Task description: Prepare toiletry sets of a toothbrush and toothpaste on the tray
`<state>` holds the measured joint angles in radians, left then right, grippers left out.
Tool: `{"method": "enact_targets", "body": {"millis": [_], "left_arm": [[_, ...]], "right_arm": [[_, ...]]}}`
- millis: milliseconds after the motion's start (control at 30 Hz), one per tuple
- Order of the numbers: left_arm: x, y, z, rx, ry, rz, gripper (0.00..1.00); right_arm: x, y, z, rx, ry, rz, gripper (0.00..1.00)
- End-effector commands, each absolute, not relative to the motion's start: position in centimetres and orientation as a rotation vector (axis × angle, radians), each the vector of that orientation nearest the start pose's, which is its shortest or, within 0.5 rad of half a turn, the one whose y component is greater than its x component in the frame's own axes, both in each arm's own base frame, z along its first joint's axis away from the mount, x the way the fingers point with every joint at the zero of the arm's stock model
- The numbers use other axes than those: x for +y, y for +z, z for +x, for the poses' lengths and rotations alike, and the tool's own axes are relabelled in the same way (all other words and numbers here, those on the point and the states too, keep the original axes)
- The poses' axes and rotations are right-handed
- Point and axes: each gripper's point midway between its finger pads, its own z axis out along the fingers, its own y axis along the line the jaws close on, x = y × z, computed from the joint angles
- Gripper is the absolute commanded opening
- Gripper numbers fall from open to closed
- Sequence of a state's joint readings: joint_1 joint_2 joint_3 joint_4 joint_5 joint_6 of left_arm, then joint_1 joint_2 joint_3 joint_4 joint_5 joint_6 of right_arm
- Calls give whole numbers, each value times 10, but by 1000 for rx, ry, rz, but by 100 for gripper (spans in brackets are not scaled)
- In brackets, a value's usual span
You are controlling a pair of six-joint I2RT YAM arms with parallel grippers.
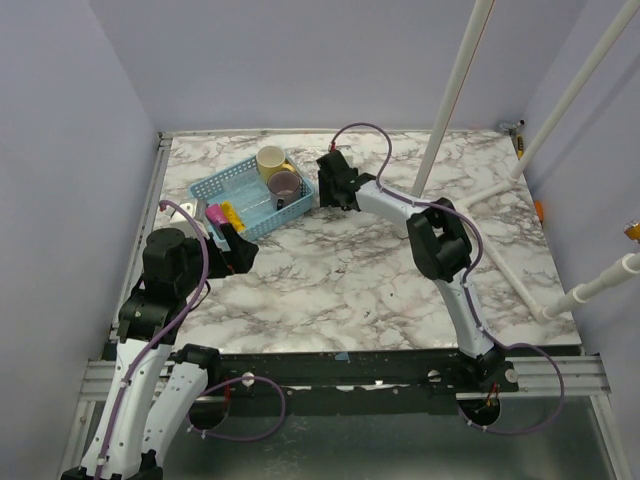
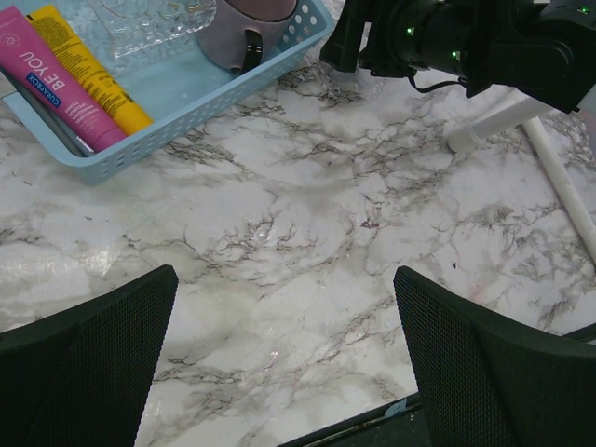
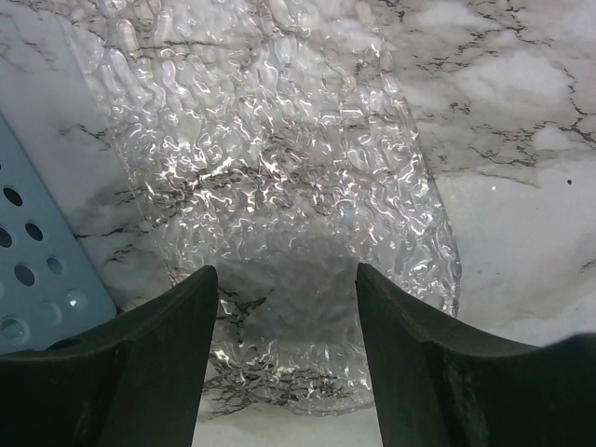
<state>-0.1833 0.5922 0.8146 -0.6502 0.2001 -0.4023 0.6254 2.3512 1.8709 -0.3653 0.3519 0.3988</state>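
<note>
The left gripper (image 2: 284,303) hung open; the pink tube (image 2: 56,79) and yellow tube (image 2: 93,73) lay ahead-left, in the blue basket (image 2: 214,98).

The left edge of the left wrist view cuts off one end of the pink tube (image 2: 56,79). A thin grey strip (image 2: 51,121) lies beside it, and we cannot tell what it is. The top edge cuts the purple mug (image 2: 251,28).

In the right wrist view, the clear bubble wrap runs off the top. Its near end shows between the fingers (image 3: 140,372) of the right gripper (image 3: 286,270). We see only a corner of the blue basket (image 3: 37,270).
</note>
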Motion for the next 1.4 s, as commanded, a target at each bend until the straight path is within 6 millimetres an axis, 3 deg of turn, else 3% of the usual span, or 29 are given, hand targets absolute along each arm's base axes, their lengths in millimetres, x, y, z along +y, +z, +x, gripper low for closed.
{"method": "enact_targets", "body": {"millis": [0,300,667,1033,1367], "left_arm": [[-91,239,220,2018,-563,-89,99],[-88,237,221,2025,-547,-98,99],[-83,236,222,2026,-517,-115,99],[-77,236,222,2017,-481,-138,99],[-71,238,222,2004,-449,-160,99]], "right_arm": [[293,10,489,2401,3,-121,64],[283,-6,464,2460,20,-132,63],[265,-19,416,2526,6,-132,62],[256,-18,359,2564,-6,-180,62],[239,-16,287,2602,-8,-212,62]]}}
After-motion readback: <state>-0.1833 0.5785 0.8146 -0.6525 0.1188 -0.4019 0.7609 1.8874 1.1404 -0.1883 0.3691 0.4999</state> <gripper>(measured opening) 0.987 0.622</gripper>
